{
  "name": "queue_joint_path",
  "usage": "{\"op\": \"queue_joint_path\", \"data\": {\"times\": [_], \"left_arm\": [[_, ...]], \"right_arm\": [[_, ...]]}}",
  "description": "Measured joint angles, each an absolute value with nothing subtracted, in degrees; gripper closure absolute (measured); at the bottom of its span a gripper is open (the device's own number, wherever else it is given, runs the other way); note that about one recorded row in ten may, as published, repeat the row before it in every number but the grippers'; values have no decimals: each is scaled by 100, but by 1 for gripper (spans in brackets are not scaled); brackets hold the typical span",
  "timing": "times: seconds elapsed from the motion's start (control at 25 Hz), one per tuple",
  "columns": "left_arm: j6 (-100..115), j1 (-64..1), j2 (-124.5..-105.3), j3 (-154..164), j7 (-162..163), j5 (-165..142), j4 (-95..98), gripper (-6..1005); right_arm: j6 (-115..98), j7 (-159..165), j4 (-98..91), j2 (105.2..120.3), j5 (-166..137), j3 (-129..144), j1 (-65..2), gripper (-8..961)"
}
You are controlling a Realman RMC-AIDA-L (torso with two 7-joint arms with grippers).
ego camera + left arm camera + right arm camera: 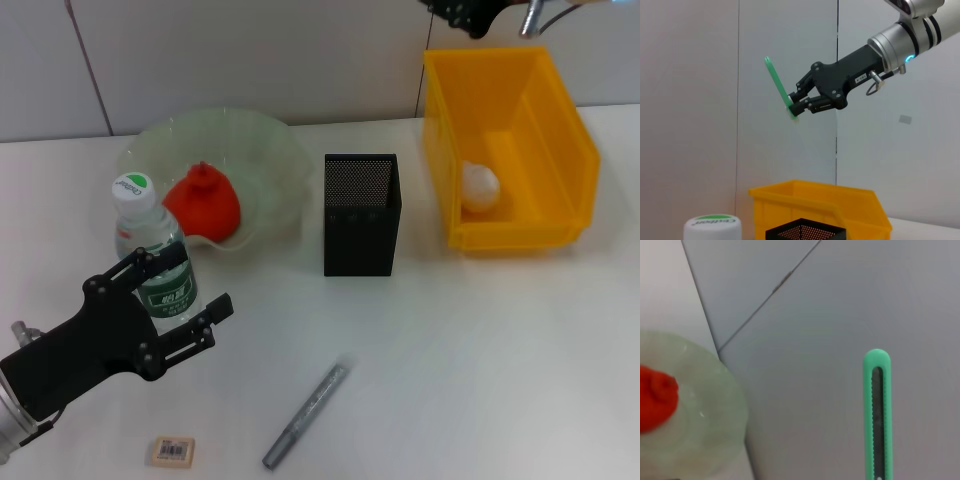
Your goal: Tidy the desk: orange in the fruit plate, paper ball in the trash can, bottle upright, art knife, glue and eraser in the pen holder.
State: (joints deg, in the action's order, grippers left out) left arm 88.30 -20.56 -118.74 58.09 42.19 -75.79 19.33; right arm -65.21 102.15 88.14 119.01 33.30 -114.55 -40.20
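The clear bottle with a white and green cap stands upright on the table, and its cap shows in the left wrist view. My left gripper is open just in front of the bottle, one finger across its label. My right gripper is raised high above the yellow trash bin, shut on the green art knife, which also shows in the right wrist view. The orange lies in the glass fruit plate. The paper ball lies in the bin. The black mesh pen holder stands mid-table.
A grey pen-shaped stick lies on the table near the front, slanted. A small tan eraser lies at the front left, near my left arm. The wall stands close behind the plate and the bin.
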Motion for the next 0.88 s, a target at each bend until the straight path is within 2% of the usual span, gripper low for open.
{"op": "queue_joint_path", "data": {"times": [0.64,0.88], "left_arm": [[8790,-2058,-11882,5809,4051,-7428,1784,191],[8819,-2094,-11882,5809,4051,-7380,1784,191]], "right_arm": [[-5897,9313,8812,11902,1200,-9684,-3922,771],[-5891,9074,8513,11923,461,-8923,-4083,771]]}}
